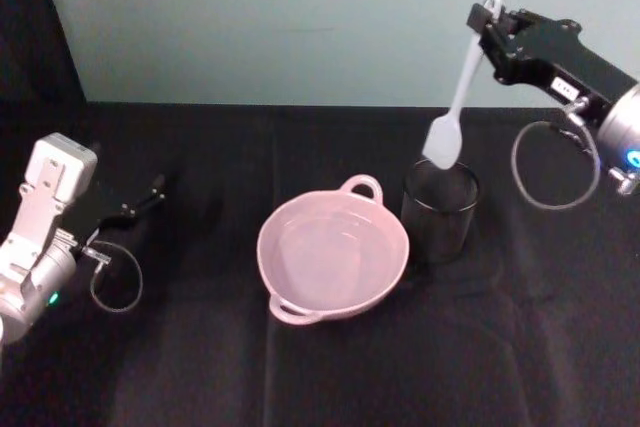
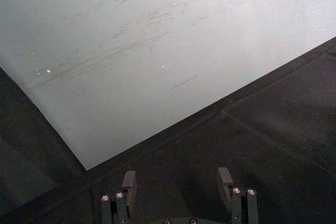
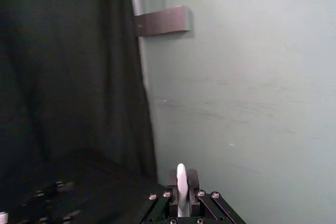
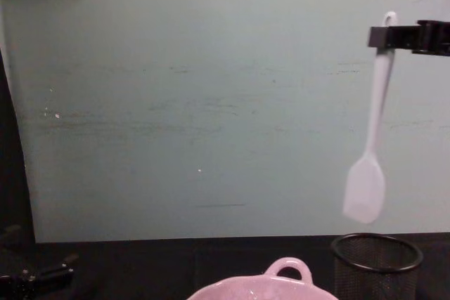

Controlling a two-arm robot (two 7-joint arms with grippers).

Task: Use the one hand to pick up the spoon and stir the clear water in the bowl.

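My right gripper (image 1: 489, 19) is raised at the back right and is shut on the top of the white spoon's handle. The spoon (image 1: 452, 107) hangs down with its scoop just above the black mesh cup (image 1: 439, 209). From the chest view the spoon (image 4: 370, 145) dangles clear above the cup (image 4: 376, 263). The right wrist view shows the handle tip (image 3: 181, 187) pinched between the fingers. The pink bowl (image 1: 333, 253) sits at the table's middle, left of the cup, holding clear water. My left gripper (image 1: 150, 192) rests open at the far left, low over the table.
A black cloth covers the table (image 1: 200, 367). A pale green wall (image 1: 300, 17) stands behind it. The mesh cup stands close to the bowl's right rim. The bowl's back loop handle (image 4: 287, 269) shows in the chest view.
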